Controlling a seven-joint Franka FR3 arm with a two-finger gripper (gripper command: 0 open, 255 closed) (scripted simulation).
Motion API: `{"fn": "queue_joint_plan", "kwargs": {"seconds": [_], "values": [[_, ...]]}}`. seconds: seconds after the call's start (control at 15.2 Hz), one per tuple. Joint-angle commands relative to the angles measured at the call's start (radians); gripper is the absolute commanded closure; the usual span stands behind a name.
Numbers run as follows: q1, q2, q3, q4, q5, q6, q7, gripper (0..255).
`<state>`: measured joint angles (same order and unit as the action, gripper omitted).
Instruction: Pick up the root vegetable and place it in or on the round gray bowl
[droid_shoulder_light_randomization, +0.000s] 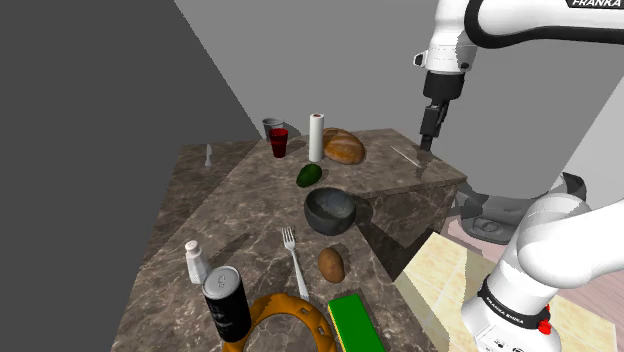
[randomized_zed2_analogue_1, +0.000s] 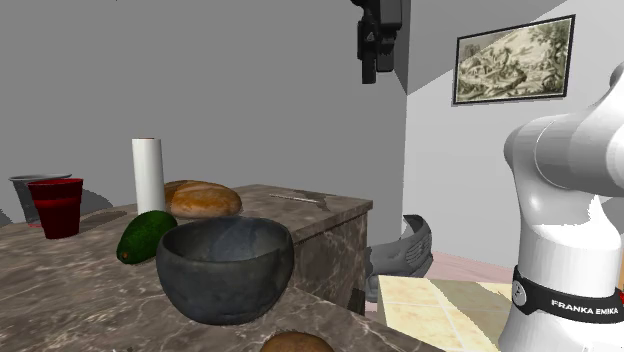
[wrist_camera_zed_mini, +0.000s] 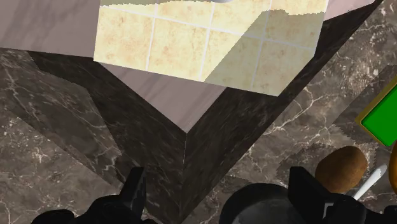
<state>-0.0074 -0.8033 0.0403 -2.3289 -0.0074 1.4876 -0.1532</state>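
Note:
A brown potato (droid_shoulder_light_randomization: 332, 264) lies on the dark marble counter (droid_shoulder_light_randomization: 240, 215) near the front, beside a fork (droid_shoulder_light_randomization: 294, 258). Farther back sits the round dark grey bowl (droid_shoulder_light_randomization: 330, 211), with nothing in it. My black gripper (droid_shoulder_light_randomization: 428, 140) hangs high over the counter's far corner, well away from both. In the second exterior view the bowl (randomized_zed2_analogue_1: 225, 268) is in front, the potato (randomized_zed2_analogue_1: 297, 343) at the bottom edge and the gripper (randomized_zed2_analogue_1: 378, 60) up top. The wrist view shows the fingers (wrist_camera_zed_mini: 133, 191) apart and holding nothing, with the potato (wrist_camera_zed_mini: 341, 168) and bowl (wrist_camera_zed_mini: 267, 203) off beside one finger.
An avocado (droid_shoulder_light_randomization: 309, 175), a bread loaf (droid_shoulder_light_randomization: 343, 146), a white roll (droid_shoulder_light_randomization: 316, 137) and a red cup (droid_shoulder_light_randomization: 278, 142) stand behind the bowl. A dark can (droid_shoulder_light_randomization: 228, 304), a white shaker (droid_shoulder_light_randomization: 196, 262), an orange ring (droid_shoulder_light_randomization: 290, 315) and a green block (droid_shoulder_light_randomization: 356, 325) crowd the front. A tiled mat (droid_shoulder_light_randomization: 450, 280) covers the floor.

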Motion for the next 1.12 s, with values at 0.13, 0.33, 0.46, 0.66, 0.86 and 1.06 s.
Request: {"fn": "queue_joint_plan", "kwargs": {"seconds": [0.13, 0.33, 0.46, 0.66, 0.86, 1.06], "values": [[0.002, 0.012, 0.053, -0.026, 0.026, 0.024, 0.073, 0], [0.006, 0.044, 0.132, -0.054, 0.066, 0.063, 0.183, 0], [0.008, 0.075, 0.185, -0.065, 0.090, 0.091, 0.255, 0], [0.009, 0.136, 0.265, -0.070, 0.123, 0.136, 0.365, 0], [0.005, 0.214, 0.343, -0.062, 0.147, 0.184, 0.476, 0], [-0.005, 0.308, 0.421, -0.040, 0.159, 0.234, 0.589, 0]]}}
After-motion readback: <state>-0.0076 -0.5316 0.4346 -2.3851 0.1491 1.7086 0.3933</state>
